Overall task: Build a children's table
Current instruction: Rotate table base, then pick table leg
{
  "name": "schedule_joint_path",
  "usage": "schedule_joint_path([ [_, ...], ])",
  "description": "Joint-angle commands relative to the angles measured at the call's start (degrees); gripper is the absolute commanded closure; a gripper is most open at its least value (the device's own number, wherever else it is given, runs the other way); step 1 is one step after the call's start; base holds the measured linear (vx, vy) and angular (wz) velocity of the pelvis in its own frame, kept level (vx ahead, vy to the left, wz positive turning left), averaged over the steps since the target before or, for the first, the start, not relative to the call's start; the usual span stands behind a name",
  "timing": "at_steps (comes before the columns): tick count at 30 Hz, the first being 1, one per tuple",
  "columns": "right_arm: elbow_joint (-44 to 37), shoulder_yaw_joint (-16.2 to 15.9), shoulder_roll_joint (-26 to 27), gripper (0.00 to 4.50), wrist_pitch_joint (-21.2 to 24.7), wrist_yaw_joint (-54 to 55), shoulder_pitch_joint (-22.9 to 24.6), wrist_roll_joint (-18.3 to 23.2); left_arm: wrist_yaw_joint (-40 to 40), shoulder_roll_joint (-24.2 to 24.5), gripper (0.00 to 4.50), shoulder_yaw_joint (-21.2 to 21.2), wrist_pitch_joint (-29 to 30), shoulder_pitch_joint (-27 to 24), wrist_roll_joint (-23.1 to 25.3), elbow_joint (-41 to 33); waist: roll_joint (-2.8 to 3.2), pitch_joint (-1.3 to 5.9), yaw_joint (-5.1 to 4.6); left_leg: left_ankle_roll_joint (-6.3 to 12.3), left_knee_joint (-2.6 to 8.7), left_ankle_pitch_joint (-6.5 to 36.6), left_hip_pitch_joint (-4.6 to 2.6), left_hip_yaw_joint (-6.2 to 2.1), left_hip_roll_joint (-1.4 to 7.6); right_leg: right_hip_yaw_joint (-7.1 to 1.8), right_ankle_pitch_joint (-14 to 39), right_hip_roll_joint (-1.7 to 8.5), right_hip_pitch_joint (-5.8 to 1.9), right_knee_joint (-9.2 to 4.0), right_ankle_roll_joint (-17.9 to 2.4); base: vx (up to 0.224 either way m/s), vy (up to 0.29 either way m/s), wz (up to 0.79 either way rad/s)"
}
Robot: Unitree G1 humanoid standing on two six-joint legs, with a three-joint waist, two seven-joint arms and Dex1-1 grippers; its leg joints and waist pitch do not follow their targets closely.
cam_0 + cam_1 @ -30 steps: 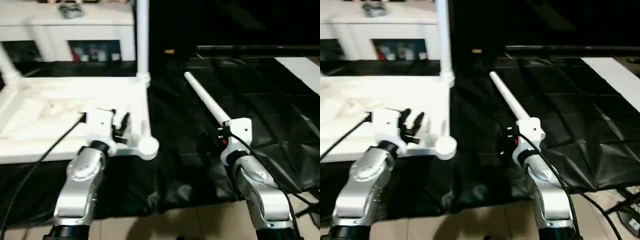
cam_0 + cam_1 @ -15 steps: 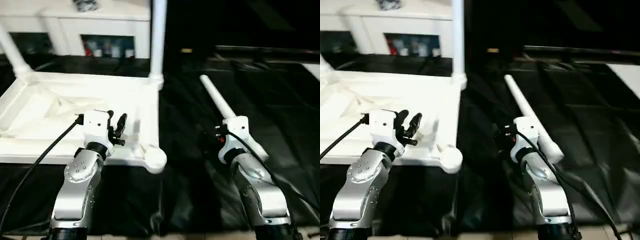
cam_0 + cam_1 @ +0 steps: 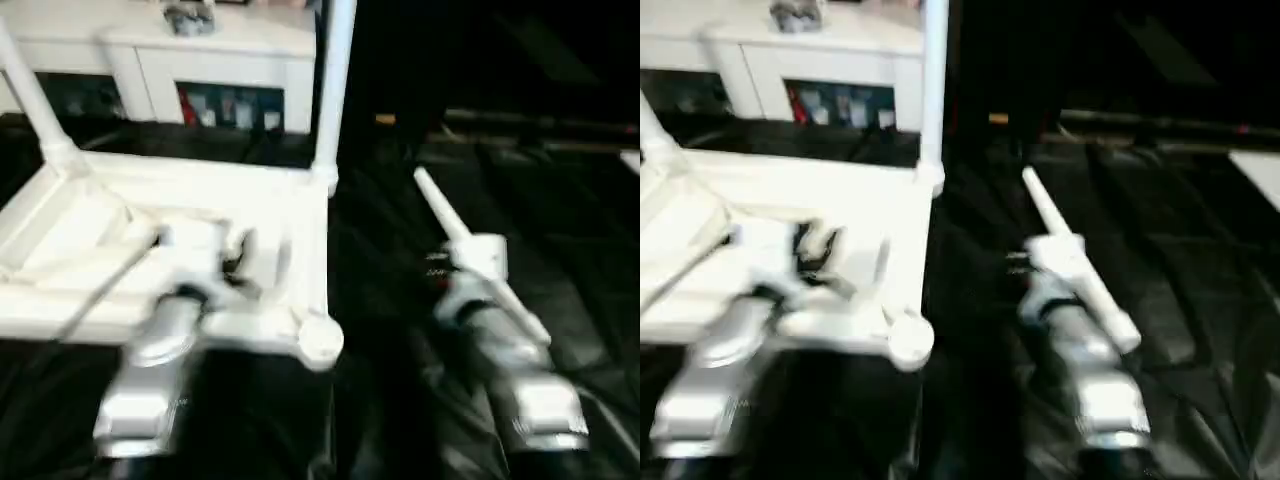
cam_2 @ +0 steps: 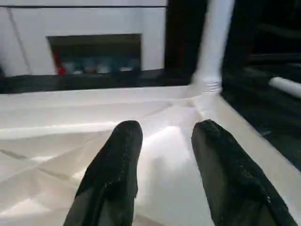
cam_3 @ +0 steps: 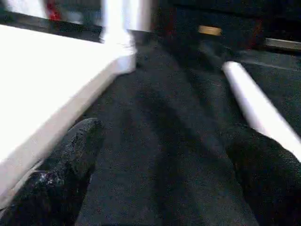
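Tabletop (image 3: 180,230), upturned on the black cover (image 3: 580,260), carries two upright legs (image 3: 335,80); a loose leg (image 3: 1070,260) lies just right. Since a second ago our view has tilted upward. Both grippers, left (image 4: 162,155) and right (image 5: 160,165), gape empty; fitting remains.

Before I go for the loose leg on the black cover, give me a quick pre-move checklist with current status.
1. Right gripper open and empty: ok, its fingers are spread wide.
2. Loose leg reachable: ok, it lies on the black cover just beside the right gripper.
3. Left gripper free: ok, open over the table top, holding nothing.
4. Legs already fitted: two stand upright at the far corners.
5. Near corner socket empty: ok.
6. Fitted legs fully seated: cannot tell.
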State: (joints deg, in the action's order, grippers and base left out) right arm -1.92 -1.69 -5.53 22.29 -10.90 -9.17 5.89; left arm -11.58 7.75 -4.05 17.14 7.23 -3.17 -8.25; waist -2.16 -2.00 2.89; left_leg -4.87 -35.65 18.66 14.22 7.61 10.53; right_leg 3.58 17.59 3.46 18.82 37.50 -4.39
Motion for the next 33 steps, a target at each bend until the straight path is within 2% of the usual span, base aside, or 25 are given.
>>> schedule_joint_path([
  [1,-0.2,1.2,-1.3,0.00,0.1,0.0,-0.2,-0.5,0.1,-0.8,2.43,1.4,0.4,0.4,-0.2,-0.7,-0.80,3.25,0.22,18.73,2.25,-10.3,2.35,0.79,-2.32,-3.81,-8.1,2.77,-5.72,-4.10,-12.1,0.000,0.000,0.00],
  [2,-0.2,1.1,-1.4,0.00,0.1,0.0,-0.2,-0.5,0.1,-0.8,2.43,1.4,0.4,0.4,-0.2,-0.7,-0.39,2.92,1.33,17.91,1.85,-9.3,4.03,0.96,-2.88,-5.08,-6.3,3.88,-7.03,-5.23,-13.3,0.000,0.000,0.00],
  [3,-0.2,1.1,-1.4,0.00,0.1,-0.1,-0.2,-0.4,0.1,-0.8,2.43,1.3,0.4,0.4,-0.2,-0.8,-0.59,3.40,2.23,15.49,0.39,-8.9,5.75,0.57,-2.66,-6.53,-5.8,4.42,-8.79,-5.96,-15.6,0.055,0.040,0.13],
  [4,-0.2,1.1,-1.4,0.00,0.1,-0.1,-0.2,-0.4,0.1,-0.8,2.43,1.3,0.4,0.4,-0.2,-0.8,0.08,3.19,2.44,12.98,0.98,-11.2,6.15,0.26,-2.17,-6.06,-8.8,3.24,-8.67,-5.40,-16.8,0.073,0.029,0.18],
  [5,-0.1,1.0,-1.5,0.00,0.0,-0.1,-0.3,-0.4,0.3,-0.7,2.43,1.5,0.4,0.4,-0.4,-0.8,0.64,3.25,2.24,12.05,2.08,-13.2,5.00,0.13,-1.79,-4.83,-10.9,1.95,-7.68,-4.60,-16.3,0.073,0.029,0.18],
  [6,0.0,1.0,-1.6,0.00,0.1,-0.1,-0.3,-0.5,0.4,-0.7,2.43,1.4,0.3,0.3,-0.5,-0.9,1.06,3.61,1.62,12.11,2.95,-16.9,2.84,-0.46,-1.34,-3.24,-13.6,0.25,-6.13,-3.30,-15.0,0.128,-0.028,0.19],
  [7,0.0,1.0,-1.6,0.00,0.1,-0.1,-0.4,-0.5,0.3,-0.8,2.43,1.4,0.1,0.3,-0.6,-1.0,1.35,5.33,-2.67,24.57,2.38,-39.3,-8.42,-8.67,4.77,0.15,-9.7,0.14,5.68,2.49,-5.3,0.128,-0.096,0.02],
  [8,0.0,1.2,-1.6,0.00,0.3,0.1,-0.5,-0.4,0.3,-0.8,2.43,1.3,0.1,0.2,-0.6,-1.0,1.35,5.26,-2.80,29.19,1.69,-48.5,-9.77,-10.54,6.57,-0.38,-5.7,2.07,8.59,3.26,-1.3,0.128,-0.096,0.02],
  [9,-0.1,1.4,-1.6,0.00,0.8,0.3,-0.7,-0.3,0.3,-0.8,2.43,1.3,0.1,0.2,-0.5,-1.0,-0.42,4.86,-2.38,29.37,-0.17,-55.6,-6.17,-9.76,3.92,-3.20,-11.8,5.24,8.28,1.04,1.8,-0.005,-0.106,-0.22],
  [10,-0.1,1.5,-1.6,0.00,1.3,0.5,-0.8,-0.2,0.3,-0.7,2.43,1.3,0.1,0.2,-0.5,-1.0,-3.86,5.27,-0.46,20.82,-2.72,-42.8,4.33,-4.11,-6.07,-6.64,-33.0,3.69,-2.44,0.40,2.2,-0.051,-0.036,0.05],
  [11,-0.3,1.6,-1.7,0.00,2.1,0.7,-1.0,-0.1,0.3,-0.6,2.43,1.4,0.1,0.2,-0.3,-1.0,-3.54,5.12,1.18,17.87,-4.43,-33.7,6.58,-3.28,-6.32,-9.87,-47.3,6.92,-4.52,0.11,-2.5,-0.051,-0.036,0.05],
  [12,-0.4,1.7,-1.8,0.00,2.7,0.8,-1.1,-0.1,0.2,-0.6,2.43,1.5,-0.1,0.1,-0.2,-1.0,-3.45,4.15,2.19,14.67,-5.17,-24.0,8.95,-3.75,-4.04,-12.11,-61.1,8.98,-5.01,-0.55,-6.9,-0.046,0.042,0.44],
  [13,-0.6,2.0,-2.2,0.00,4.5,0.8,-1.4,0.2,-0.7,0.0,2.43,2.0,-0.7,-0.1,0.0,-1.2,-2.42,3.77,2.35,4.17,-0.14,-18.5,7.74,-2.40,-2.40,-7.77,-72.8,2.23,-3.62,0.80,-9.2,-0.134,0.042,0.24],
  [14,-0.7,2.3,-2.5,0.00,5.4,0.5,-1.7,0.6,-1.2,0.3,2.43,2.4,-1.0,-0.3,0.1,-1.4,-1.00,3.82,1.97,2.59,1.16,-20.7,6.75,-2.30,-1.90,-6.23,-65.6,1.20,-2.99,0.99,-8.6,-0.134,0.042,0.24],
  [15,-0.8,2.8,-2.9,0.00,6.2,0.2,-2.0,1.1,-1.8,0.7,2.43,2.7,-1.0,-0.4,0.0,-1.5,0.24,3.49,1.09,2.11,1.67,-21.2,6.09,-2.33,-0.99,-5.27,-48.8,0.12,-1.65,0.19,-6.8,-0.150,-0.007,-0.01],
  [16,-0.8,3.5,-3.5,0.00,7.3,0.0,-2.7,1.4,-2.8,1.3,2.43,3.2,-0.6,-0.4,-0.3,-1.5,0.79,3.15,0.78,0.29,2.34,-17.1,4.79,-2.36,0.15,-4.78,-32.1,0.75,-0.51,-1.08,-6.9,-0.073,-0.029,0.03],
  [18,0.1,4.8,-4.4,0.00,9.3,0.4,-4.2,1.5,-4.5,2.4,2.43,3.7,-0.1,-0.3,-0.8,-1.4,0.86,2.75,0.69,-0.94,3.08,-10.4,4.13,-2.05,0.74,-4.48,-20.3,1.38,-0.01,-2.28,-7.3,-0.075,-0.017,0.09],
  [19,0.6,5.3,-5.2,0.00,10.5,0.4,-5.1,1.6,-5.5,3.2,2.43,3.9,0.0,-0.2,-0.9,-1.2,0.28,1.85,0.88,-2.17,4.15,2.1,3.94,-0.96,1.01,-4.75,-6.1,1.85,0.14,-3.76,-6.5,-0.114,0.000,0.15],
  [20,1.3,5.4,-6.1,0.00,11.6,0.5,-6.1,1.2,-7.0,3.8,2.43,4.1,0.4,0.0,-1.5,-1.1,0.06,1.61,1.03,-2.29,4.51,4.9,3.84,-0.63,0.98,-4.92,-1.6,1.99,0.17,-4.24,-5.9,-0.114,0.000,0.15],
  [21,1.5,5.5,-6.4,0.00,11.9,0.5,-6.4,1.0,-7.5,4.0,2.23,4.2,0.6,0.0,-1.7,-1.0,-0.12,1.24,1.38,-2.31,4.83,9.4,3.30,0.05,0.87,-5.23,7.3,2.33,0.76,-5.24,-4.3,-0.107,-0.014,0.12],
  [22,2.4,5.9,-7.6,0.00,13.8,0.7,-7.8,0.7,-10.1,5.2,2.13,4.9,1.5,0.0,-2.8,-1.3,-0.42,1.02,1.34,-2.22,5.05,10.2,3.41,0.09,0.86,-5.40,10.7,2.47,0.86,-5.54,-3.4,-0.099,-0.019,0.03],
  [23,3.0,6.3,-8.2,0.00,14.9,0.7,-8.5,0.5,-11.6,5.9,2.13,5.4,2.0,-0.1,-3.5,-1.5,-0.26,1.05,1.49,-2.48,5.36,10.5,3.78,0.02,0.75,-5.67,15.2,2.68,0.86,-5.84,-1.9,-0.099,-0.019,0.03],
  [25,4.5,6.3,-10.0,0.00,17.7,0.5,-10.4,-0.3,-14.5,8.3,2.04,6.9,3.2,-0.1,-4.0,-2.1,-0.30,1.35,1.76,-2.72,5.47,8.1,4.24,0.01,0.80,-5.72,13.3,2.73,1.02,-5.75,-0.8,-0.076,-0.016,-0.03],
  [29,6.4,6.5,-12.6,0.00,20.8,0.2,-13.0,-0.8,-18.7,11.3,1.71,7.9,4.4,0.2,-4.8,-2.7,-0.58,1.72,1.90,-2.51,5.18,4.2,4.99,0.24,0.63,-5.63,8.1,2.55,1.00,-5.35,-1.4,-0.016,-0.004,0.00],
  [33,8.2,6.7,-16.0,0.00,25.3,0.1,-15.7,-1.1,-23.2,13.4,1.35,8.1,7.0,0.2,-7.8,-5.3,-0.59,2.47,2.03,-2.08,4.54,-3.5,5.66,0.52,0.38,-5.32,-5.0,1.97,0.81,-4.03,-3.3,0.000,0.000,0.00],
])
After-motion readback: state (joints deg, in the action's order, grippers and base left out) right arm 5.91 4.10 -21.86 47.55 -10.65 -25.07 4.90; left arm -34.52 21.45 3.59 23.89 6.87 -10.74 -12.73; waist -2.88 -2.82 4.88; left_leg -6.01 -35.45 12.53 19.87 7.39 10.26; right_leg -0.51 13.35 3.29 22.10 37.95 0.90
